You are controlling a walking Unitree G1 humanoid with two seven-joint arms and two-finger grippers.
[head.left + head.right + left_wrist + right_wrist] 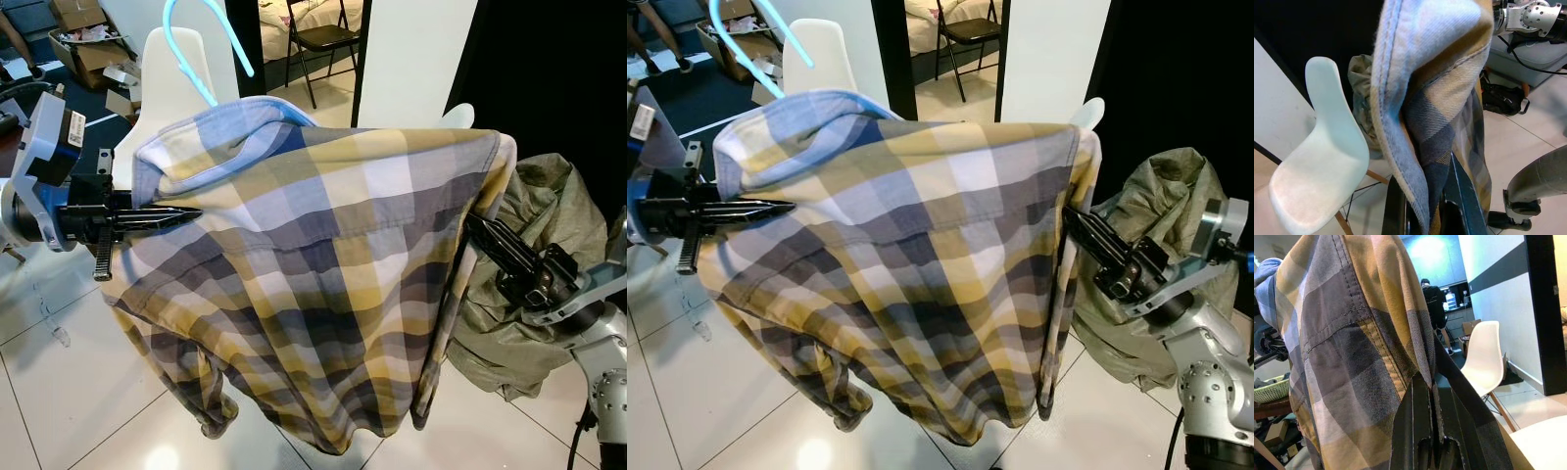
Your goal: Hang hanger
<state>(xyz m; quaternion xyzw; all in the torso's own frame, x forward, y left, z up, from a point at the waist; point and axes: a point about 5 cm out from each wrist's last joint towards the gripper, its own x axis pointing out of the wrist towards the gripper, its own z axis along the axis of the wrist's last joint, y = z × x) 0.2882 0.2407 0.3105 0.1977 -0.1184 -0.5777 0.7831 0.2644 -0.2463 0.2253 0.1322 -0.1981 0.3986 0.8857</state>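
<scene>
White floor tiles (59,411) lay under a plaid shirt (333,284) on a blue hanger (201,44), held up between both arms. Left gripper (186,213) and right gripper (475,227) each pinched a shoulder, with a white chair (167,73) behind.

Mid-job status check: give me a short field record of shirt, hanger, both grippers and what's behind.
shirt: plaid shirt spread between both grippers, hem clear of the floor
hanger: light blue hanger hook rising above the collar
left gripper: left gripper shut on the shirt's collar-side edge
right gripper: right gripper shut on the opposite edge
behind: white chair, olive cloth heap, folding chair in doorway
</scene>
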